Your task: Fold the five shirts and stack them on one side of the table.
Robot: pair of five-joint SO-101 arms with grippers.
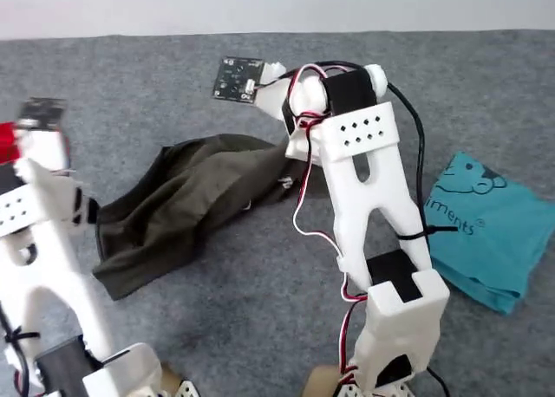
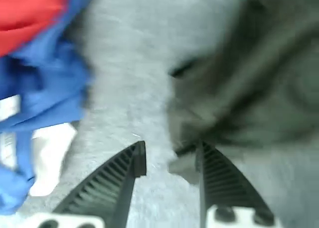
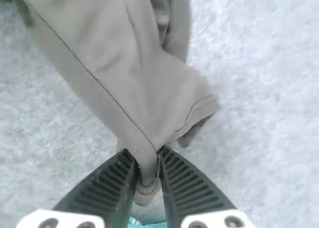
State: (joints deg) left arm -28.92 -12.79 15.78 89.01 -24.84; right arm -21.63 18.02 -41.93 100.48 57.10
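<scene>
An olive shirt (image 1: 191, 198) lies crumpled across the middle of the grey table, its far end lifted. My right gripper (image 3: 148, 171) is shut on a bunched edge of this olive shirt (image 3: 124, 63), which hangs away from the fingers. My left gripper (image 2: 169, 161) is open above the table. One fingertip (image 2: 205, 156) is over the edge of the olive shirt (image 2: 249, 88); the other is over bare felt. A folded teal shirt (image 1: 486, 228) rests at the right side. A blue shirt (image 2: 45, 88) and a red shirt (image 2: 30, 9) lie heaped beside my left gripper.
The red shirt (image 1: 7, 141) shows at the table's left edge behind the left arm (image 1: 35, 232). The right arm (image 1: 373, 206) stretches up the middle of the table. A white cloth piece (image 2: 50, 153) lies by the blue shirt. The grey felt (image 1: 260, 310) covers the table.
</scene>
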